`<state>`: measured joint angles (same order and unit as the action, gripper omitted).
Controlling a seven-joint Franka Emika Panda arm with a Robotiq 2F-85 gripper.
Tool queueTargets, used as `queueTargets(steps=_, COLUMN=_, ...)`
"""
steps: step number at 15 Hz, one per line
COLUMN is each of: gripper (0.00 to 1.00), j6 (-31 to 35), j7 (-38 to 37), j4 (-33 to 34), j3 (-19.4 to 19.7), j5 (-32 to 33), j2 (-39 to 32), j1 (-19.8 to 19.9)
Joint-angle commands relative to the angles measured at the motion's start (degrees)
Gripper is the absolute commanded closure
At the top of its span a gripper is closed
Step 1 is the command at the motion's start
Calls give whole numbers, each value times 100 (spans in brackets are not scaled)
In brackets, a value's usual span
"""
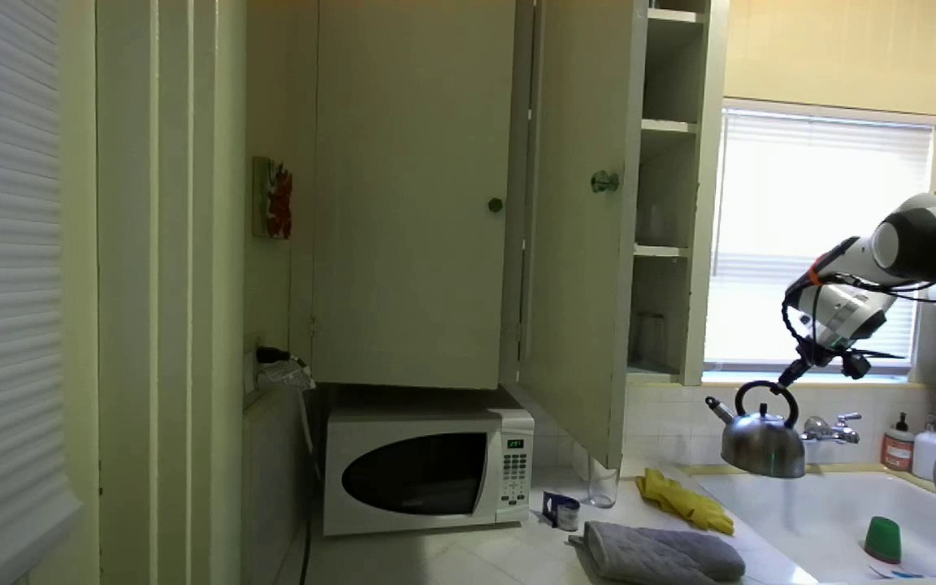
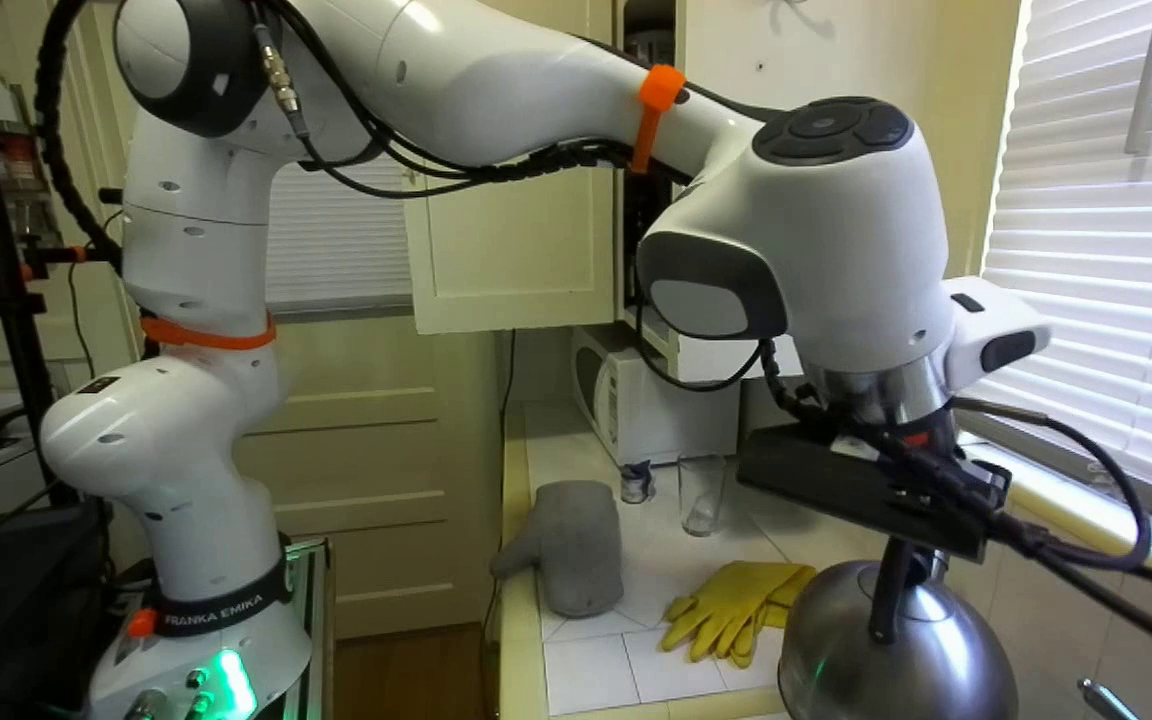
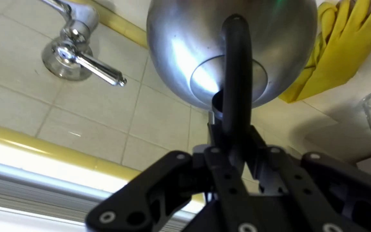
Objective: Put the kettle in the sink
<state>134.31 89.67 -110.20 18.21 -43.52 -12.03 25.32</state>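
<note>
The silvery kettle [image 1: 763,448] hangs upright in the air by its dark loop handle. In an exterior view it appears over the back corner of the white sink [image 1: 801,520], beside the chrome taps [image 1: 829,431]. It also shows at the bottom of an exterior view [image 2: 896,660], cut by the frame edge, and at the top of the wrist view [image 3: 179,38]. My gripper [image 3: 233,137] is shut on the top of the handle; it also shows in an exterior view [image 1: 785,378]. The kettle's base is hidden in the wrist view.
Yellow gloves [image 1: 683,502] and a grey oven mitt [image 1: 663,552] lie on the counter beside the sink. A glass [image 2: 701,495] and microwave [image 2: 656,400] stand farther along. A green scrubber [image 1: 882,539] is in the sink. A cabinet door [image 1: 578,227] hangs open. Soap bottles [image 1: 897,445] stand behind the sink.
</note>
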Motion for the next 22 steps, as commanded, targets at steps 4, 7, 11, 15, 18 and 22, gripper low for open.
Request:
queueTargets(steps=4, gripper=95, j6=936, j7=-607, j4=-1022, j3=143, j5=110, j2=560, j1=0)
queueTargets(steps=7, gripper=95, j6=1590, j7=-853, j4=-1366, j3=150, j5=53, j2=522, j1=19)
queueTargets(steps=11, gripper=95, j6=2204, j7=-828, j4=-1851, j3=100, j5=-270, j2=440, j1=-15)
queueTargets(steps=15, gripper=95, j6=3090, j7=-397, j4=-2288, j3=-66, j5=-1238, j2=289, j1=103)
queueTargets(steps=18, gripper=95, j6=3366, j7=233, j4=-2261, j3=-358, j5=-2519, j2=186, j1=261)
queueTargets(steps=22, gripper=78, j6=3177, j7=9, j4=-2291, j3=-279, j5=-2441, j2=33, j1=150)
